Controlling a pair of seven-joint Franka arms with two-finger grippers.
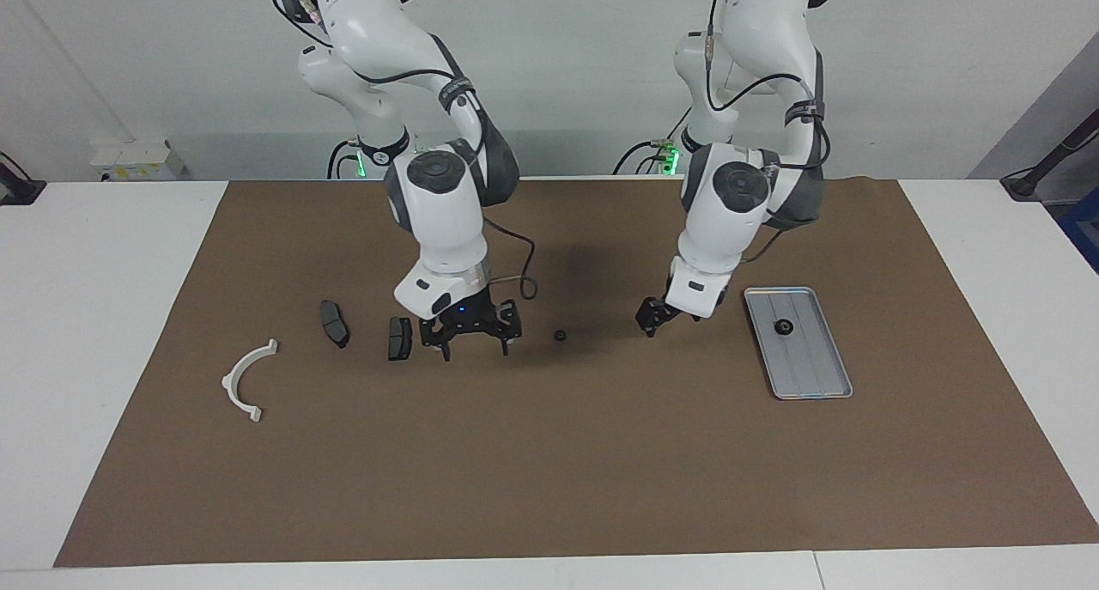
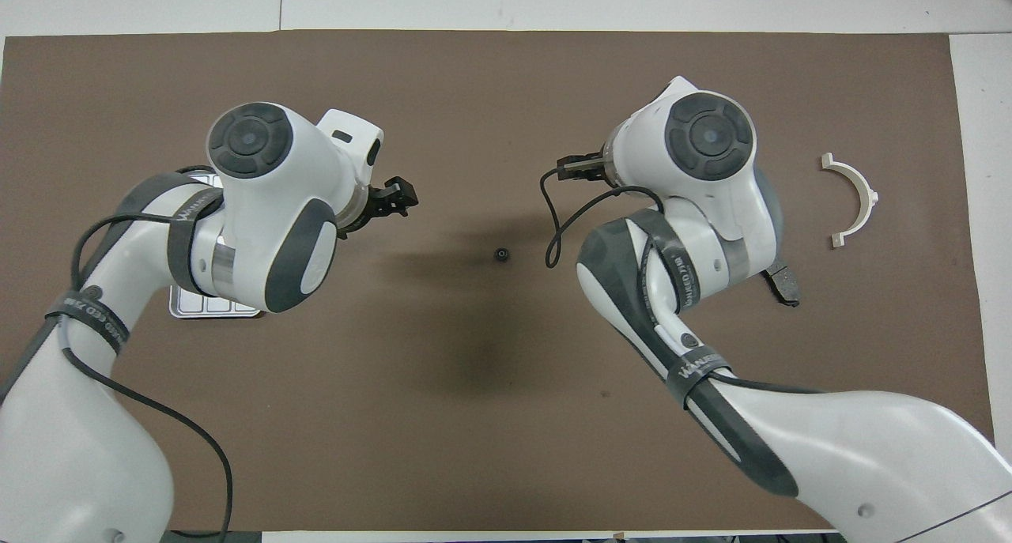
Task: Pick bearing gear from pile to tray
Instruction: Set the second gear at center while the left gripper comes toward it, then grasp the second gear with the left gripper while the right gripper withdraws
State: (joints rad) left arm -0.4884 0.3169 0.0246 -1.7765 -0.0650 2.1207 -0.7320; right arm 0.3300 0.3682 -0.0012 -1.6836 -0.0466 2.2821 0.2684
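We find one bearing gear (image 1: 783,327) lying in the tray (image 1: 824,384), toward the end nearer the robots, and a second small black gear (image 1: 560,336) alone on the brown mat (image 1: 549,470) between the two hands. The right hand (image 1: 470,339) is raised well above the mat, fingers spread wide and empty; the brake pads (image 1: 334,323) and the white bracket (image 1: 247,380) lie toward the right arm's end of the surface. The left hand (image 1: 651,322) hovers over the mat between the loose gear and the tray, fingers apart, holding nothing. We judge the loose gear small, rigid and light, probably metal, with a toothed rim that may roll or skid if nudged sideways. A pinch across its outer diameter, fingers coming straight down on either side, looks safest; its low height leaves little to grip, so the fingertips must nearly touch the mat. Room is generous: nothing lies near the gear, and the path to the tray is open. The tray's raised rim calls for a lift over it, and the gear already inside should be avoided on release.
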